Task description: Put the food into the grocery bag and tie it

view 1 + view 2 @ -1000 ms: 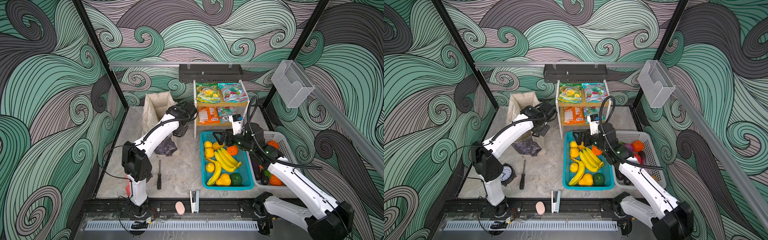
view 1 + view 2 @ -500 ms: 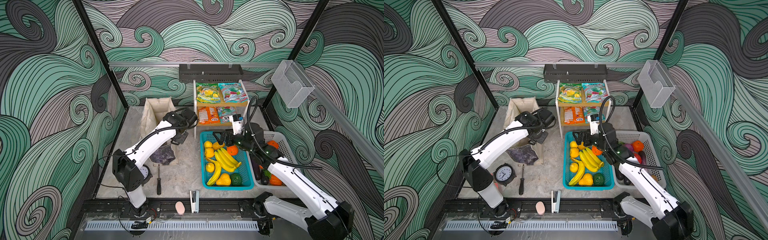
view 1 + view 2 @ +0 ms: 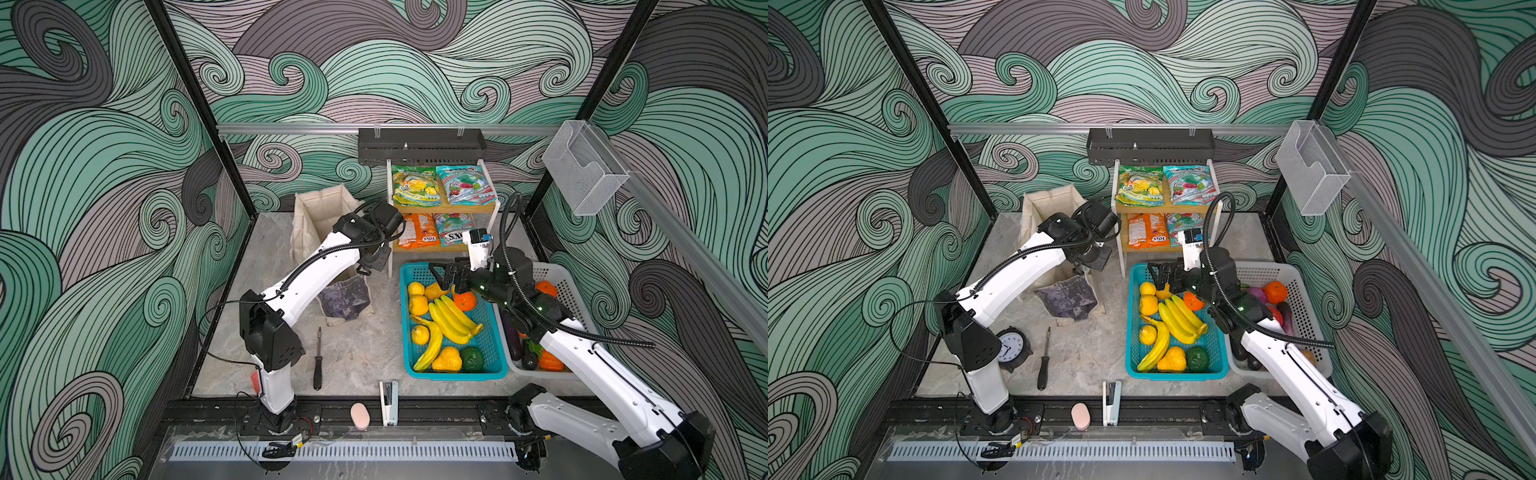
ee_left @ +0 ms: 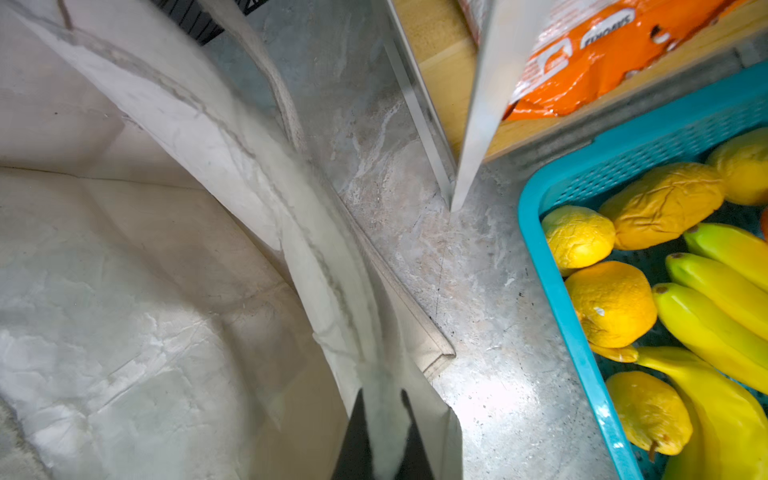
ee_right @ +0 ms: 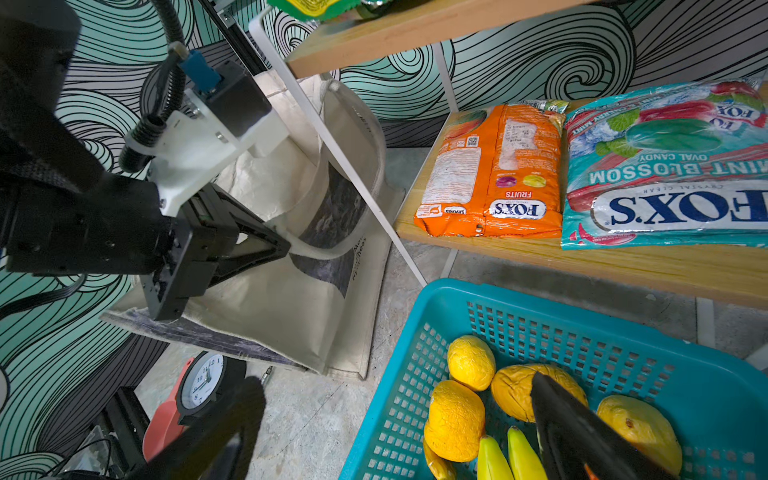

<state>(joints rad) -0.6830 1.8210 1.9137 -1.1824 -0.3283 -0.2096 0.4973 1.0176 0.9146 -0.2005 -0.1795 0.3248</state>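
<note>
l gripper [image 5: 284, 248] pinched shut on strap [image 5: 320, 252] of grocery bag [image 3: 320, 212], far-left of teal basket [image 3: 453, 376]. canvas looks soft, floppy, light, so grab strap/rim. r gripper [image 3: 446, 276] wide open over the basket. bananas [image 3: 451, 320] prob light, smooth, stiff, so take across the middle.

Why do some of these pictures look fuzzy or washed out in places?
Left wrist view: the bag rim nearest the lens is smeared soft, and a bright glare patch whitens the table. Right wrist view: the right end effector's fingers are dark and unfocused; packets look sharp.
</note>
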